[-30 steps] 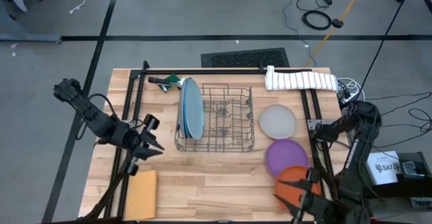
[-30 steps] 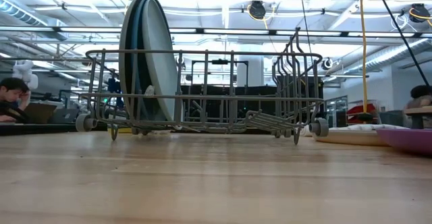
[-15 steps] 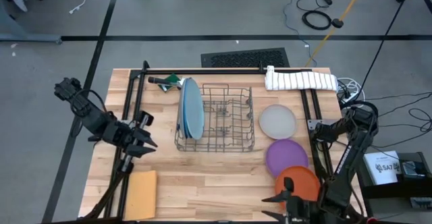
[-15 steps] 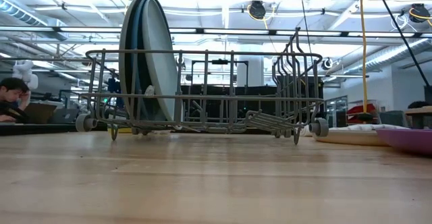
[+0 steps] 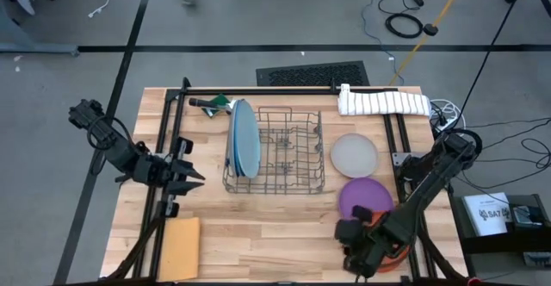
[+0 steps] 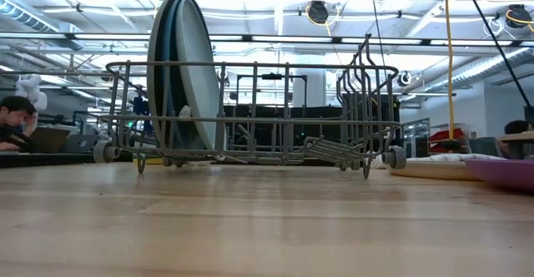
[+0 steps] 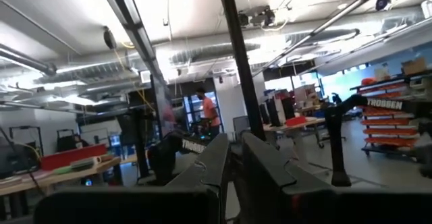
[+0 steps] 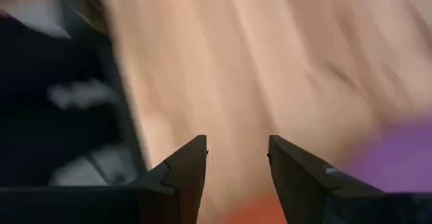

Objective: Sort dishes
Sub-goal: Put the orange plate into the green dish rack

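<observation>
While hanging over the front right corner of the table (image 5: 258, 226), just left of the orange plate (image 5: 394, 250), right gripper (image 8: 236, 158) with fingers spread apart, clasping nothing. Just behind, purple plate (image 5: 365, 198) flat on the wood, then light grey plate (image 5: 354, 155) farther back. At the left edge, left gripper (image 5: 191, 179) nearly pinched shut, empty. In the rack (image 5: 284, 152), three large plates (image 5: 244, 138) upright at its left end.

Pale planked wood counter (image 5: 258, 226), matt; grey wire-metal rack (image 5: 288, 152); smooth plastic plates (image 5: 244, 138); ribbed white cloth (image 5: 383, 102).
</observation>
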You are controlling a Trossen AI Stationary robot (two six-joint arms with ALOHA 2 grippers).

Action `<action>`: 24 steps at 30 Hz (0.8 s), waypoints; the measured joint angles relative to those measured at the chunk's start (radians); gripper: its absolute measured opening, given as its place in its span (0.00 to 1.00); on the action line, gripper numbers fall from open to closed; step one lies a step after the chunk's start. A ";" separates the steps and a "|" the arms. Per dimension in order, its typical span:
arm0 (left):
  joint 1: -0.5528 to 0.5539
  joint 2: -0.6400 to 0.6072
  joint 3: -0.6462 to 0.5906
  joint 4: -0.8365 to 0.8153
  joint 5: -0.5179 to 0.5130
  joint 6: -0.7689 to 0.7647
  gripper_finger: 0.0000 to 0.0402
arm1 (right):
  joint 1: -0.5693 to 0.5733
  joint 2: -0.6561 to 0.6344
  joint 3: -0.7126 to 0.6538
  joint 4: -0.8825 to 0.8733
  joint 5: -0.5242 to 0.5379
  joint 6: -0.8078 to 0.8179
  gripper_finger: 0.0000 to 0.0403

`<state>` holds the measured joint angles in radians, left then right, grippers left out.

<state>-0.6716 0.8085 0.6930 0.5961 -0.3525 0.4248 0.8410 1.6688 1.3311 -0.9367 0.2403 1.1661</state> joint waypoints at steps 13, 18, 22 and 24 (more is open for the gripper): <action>-0.001 0.001 0.000 -0.002 -0.004 -0.001 0.11 | 0.009 0.007 0.138 -0.591 -0.118 -0.135 0.39; -0.001 0.001 0.000 -0.007 -0.004 -0.002 0.11 | 0.018 0.014 0.123 -0.582 -0.049 -0.276 0.39; -0.003 0.001 0.000 -0.011 -0.003 -0.004 0.11 | 0.001 0.014 0.077 -0.542 -0.086 -0.299 0.39; -0.003 0.001 0.000 -0.011 -0.003 -0.004 0.11 | -0.006 0.014 0.052 -0.492 -0.113 -0.321 0.39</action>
<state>-0.6746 0.8093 0.6930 0.5850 -0.3551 0.4210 0.8348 1.6830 1.3830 -1.4285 0.1276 0.8448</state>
